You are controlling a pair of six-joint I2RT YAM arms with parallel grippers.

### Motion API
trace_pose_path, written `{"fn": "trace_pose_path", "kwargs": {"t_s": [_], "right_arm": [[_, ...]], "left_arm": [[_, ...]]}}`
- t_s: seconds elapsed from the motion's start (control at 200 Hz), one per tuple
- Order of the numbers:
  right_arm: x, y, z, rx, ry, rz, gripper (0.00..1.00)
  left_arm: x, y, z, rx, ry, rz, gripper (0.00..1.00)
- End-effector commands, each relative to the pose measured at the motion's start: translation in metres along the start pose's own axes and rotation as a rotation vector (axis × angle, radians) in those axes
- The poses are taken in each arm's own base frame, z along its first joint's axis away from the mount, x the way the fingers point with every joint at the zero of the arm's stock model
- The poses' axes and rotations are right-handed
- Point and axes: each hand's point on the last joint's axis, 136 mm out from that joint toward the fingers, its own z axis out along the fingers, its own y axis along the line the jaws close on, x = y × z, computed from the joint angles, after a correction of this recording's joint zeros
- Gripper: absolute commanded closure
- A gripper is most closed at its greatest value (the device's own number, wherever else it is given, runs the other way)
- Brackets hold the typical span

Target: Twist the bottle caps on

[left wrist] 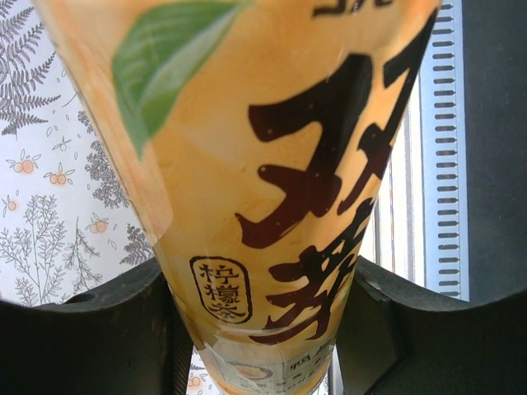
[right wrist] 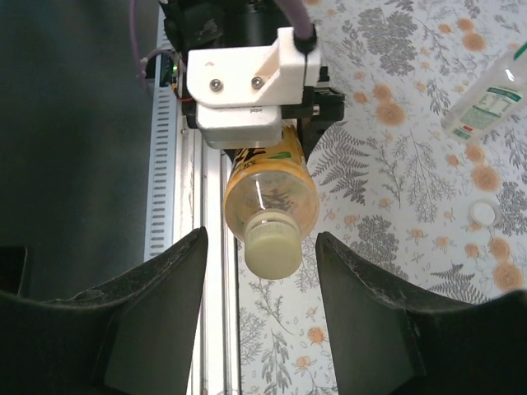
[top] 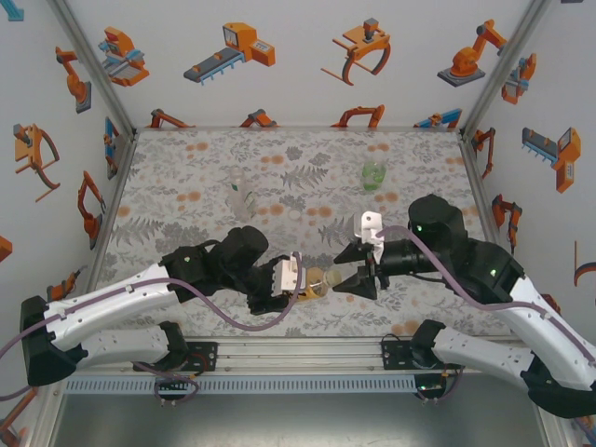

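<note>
My left gripper [top: 307, 281] is shut on the amber bottle [top: 322, 279] and holds it tilted, cap end up, above the table's near edge. Its yellow-orange label with dark characters [left wrist: 272, 181] sits between the black fingers [left wrist: 90, 337]. A pale yellow cap [right wrist: 274, 247] sits on the bottle's neck, facing my right gripper [right wrist: 262, 239]. That gripper is open, one finger on each side of the cap with a gap to both. The clear bottle [top: 240, 194] stands at the left-centre of the table, and the short green bottle [top: 374, 174] stands right of centre. A white cap [right wrist: 482, 214] lies loose on the cloth.
The table is covered by a fern-and-orange patterned cloth [top: 298, 177]. A metal rail [top: 298, 358] runs along the near edge under both arms. White walls with robot pictures enclose the far side and both flanks.
</note>
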Motion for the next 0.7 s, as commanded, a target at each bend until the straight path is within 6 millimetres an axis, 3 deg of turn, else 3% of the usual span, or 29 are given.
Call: {"fn": "trace_pose_path", "kwargs": {"t_s": [0.0, 0.275, 0.696], "right_arm": [[-0.001, 0.007, 0.003, -0.039, -0.025, -0.082, 0.47], [0.015, 0.001, 0.006, -0.001, 0.008, -0.065, 0.51], [0.014, 0.000, 0.007, 0.002, -0.006, -0.059, 0.62]], "left_arm": [[-0.004, -0.004, 0.002, 0.019, -0.021, 0.001, 1.00], [-0.003, -0.005, 0.003, 0.027, -0.018, -0.004, 1.00], [-0.004, -0.004, 0.003, 0.025, -0.022, -0.006, 1.00]]}}
